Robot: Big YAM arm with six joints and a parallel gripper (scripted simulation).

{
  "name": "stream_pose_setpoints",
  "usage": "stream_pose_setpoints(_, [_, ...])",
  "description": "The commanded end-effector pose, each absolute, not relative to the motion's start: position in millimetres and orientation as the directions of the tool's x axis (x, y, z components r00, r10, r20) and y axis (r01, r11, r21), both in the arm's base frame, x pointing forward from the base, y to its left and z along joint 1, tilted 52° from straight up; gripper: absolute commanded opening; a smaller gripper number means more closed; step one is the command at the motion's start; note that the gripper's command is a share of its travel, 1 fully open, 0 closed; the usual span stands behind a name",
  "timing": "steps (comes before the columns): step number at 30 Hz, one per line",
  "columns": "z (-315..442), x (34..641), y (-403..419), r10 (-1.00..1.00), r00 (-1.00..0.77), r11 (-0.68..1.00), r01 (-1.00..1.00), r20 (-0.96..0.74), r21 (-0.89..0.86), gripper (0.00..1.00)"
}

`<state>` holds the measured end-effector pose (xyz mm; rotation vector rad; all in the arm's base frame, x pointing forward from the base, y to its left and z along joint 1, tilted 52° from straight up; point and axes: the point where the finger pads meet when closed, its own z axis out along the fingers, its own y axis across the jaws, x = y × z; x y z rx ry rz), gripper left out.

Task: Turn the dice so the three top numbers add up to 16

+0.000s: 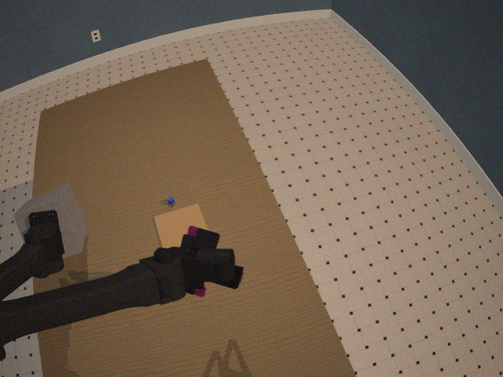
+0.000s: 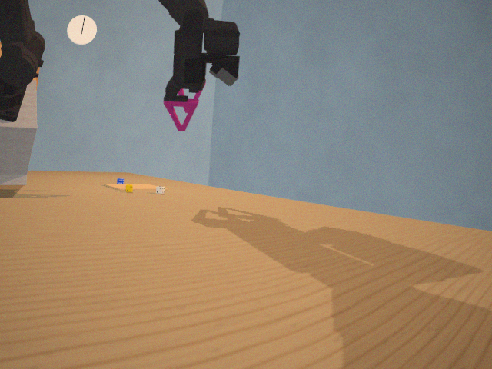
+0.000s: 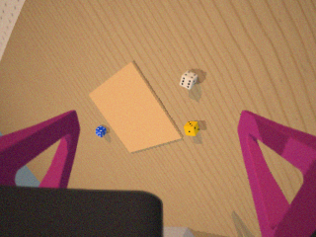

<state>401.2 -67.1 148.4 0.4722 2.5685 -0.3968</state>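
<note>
A light orange mat (image 3: 134, 107) lies flat on the wooden table, and it also shows in the top view (image 1: 178, 224). A blue die (image 3: 101, 130) lies on the table just off one side of the mat; it shows in the top and exterior views (image 1: 170, 200) (image 2: 120, 181). A yellow die (image 3: 192, 128) and a white die (image 3: 188, 80) lie on the table off the opposite side, also in the exterior view (image 2: 129, 188) (image 2: 160, 190). No die is on the mat. My gripper (image 2: 181, 119) hangs high above the mat, open and empty, its magenta fingers wide apart in the wrist view.
A grey block (image 1: 60, 219) holds the arm's base at the table's left edge. The arm's shadow (image 2: 317, 250) falls across the table. The tiled floor (image 1: 365, 162) surrounds the table.
</note>
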Motion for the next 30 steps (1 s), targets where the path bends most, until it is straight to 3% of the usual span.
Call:
stream_pose_setpoints(1, [150.8, 402.5, -65.8, 0.252, -0.815, 0.899, 0.397, -0.521, -0.186, 1.00])
stream_pose_setpoints(20, [158.8, 415.0, -55.5, 0.258, -0.806, 0.892, 0.410, -0.533, -0.189, 1.00])
stream_pose_setpoints(26, [110.2, 404.7, -45.0, 0.373, -0.764, 0.735, 0.589, -0.527, -0.334, 1.00])
stream_pose_setpoints(30, [86.6, 403.0, -31.7, 0.366, -0.689, 0.577, 0.696, -0.626, -0.428, 1.00])
